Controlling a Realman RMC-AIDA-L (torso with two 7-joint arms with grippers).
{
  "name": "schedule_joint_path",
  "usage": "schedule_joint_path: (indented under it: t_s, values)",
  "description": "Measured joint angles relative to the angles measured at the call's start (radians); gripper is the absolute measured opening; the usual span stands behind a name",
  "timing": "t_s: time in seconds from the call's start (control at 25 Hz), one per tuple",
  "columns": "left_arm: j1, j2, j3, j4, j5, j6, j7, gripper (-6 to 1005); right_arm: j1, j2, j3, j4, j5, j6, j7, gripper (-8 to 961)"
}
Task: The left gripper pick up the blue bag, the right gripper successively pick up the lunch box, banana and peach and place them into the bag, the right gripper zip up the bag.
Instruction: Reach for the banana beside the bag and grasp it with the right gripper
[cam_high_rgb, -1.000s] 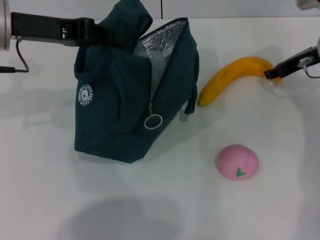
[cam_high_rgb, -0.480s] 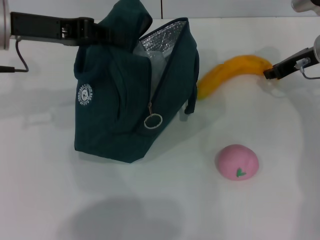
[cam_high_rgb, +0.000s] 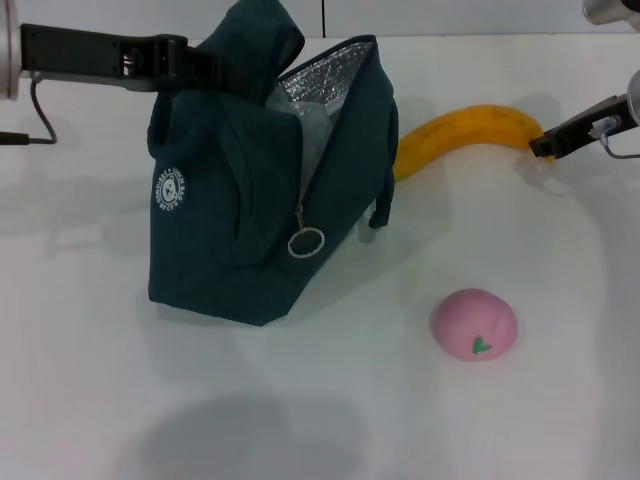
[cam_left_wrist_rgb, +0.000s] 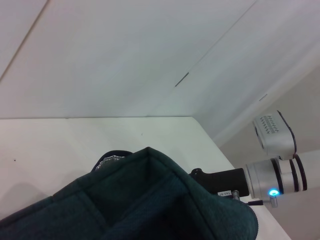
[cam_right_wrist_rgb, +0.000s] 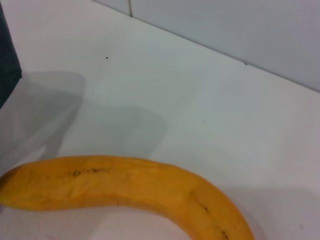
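The blue bag (cam_high_rgb: 235, 210) stands open on the white table, foil lining showing. My left gripper (cam_high_rgb: 195, 62) is shut on its handle at the top; the bag's fabric (cam_left_wrist_rgb: 150, 200) fills the lower part of the left wrist view. Clear plastic of the lunch box (cam_high_rgb: 312, 128) shows inside the opening. My right gripper (cam_high_rgb: 545, 147) is part open at the right end of the banana (cam_high_rgb: 460, 135), whose left end lies just right of the bag. The banana (cam_right_wrist_rgb: 125, 187) spans the right wrist view. The peach (cam_high_rgb: 474, 324) sits on the table in front, right of the bag.
The zip's ring pull (cam_high_rgb: 307, 242) hangs on the bag's front edge. A black cable (cam_high_rgb: 30, 138) lies at the far left. The table's back edge meets a wall behind the bag. The bag's corner (cam_right_wrist_rgb: 7, 60) shows in the right wrist view.
The right gripper has moved slightly with the banana. The banana has turned slightly on the table and its left end still lies beside the bag. Bag, left gripper and peach have not moved.
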Motion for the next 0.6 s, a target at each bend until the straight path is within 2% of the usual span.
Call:
schedule_joint_path:
  t_s: [0.6]
  values:
    - [0.000, 0.000, 0.000, 0.003, 0.000, 0.000, 0.000, 36, -0.002, -0.001, -0.015, -0.007, -0.001, -0.005, 0.000, 180]
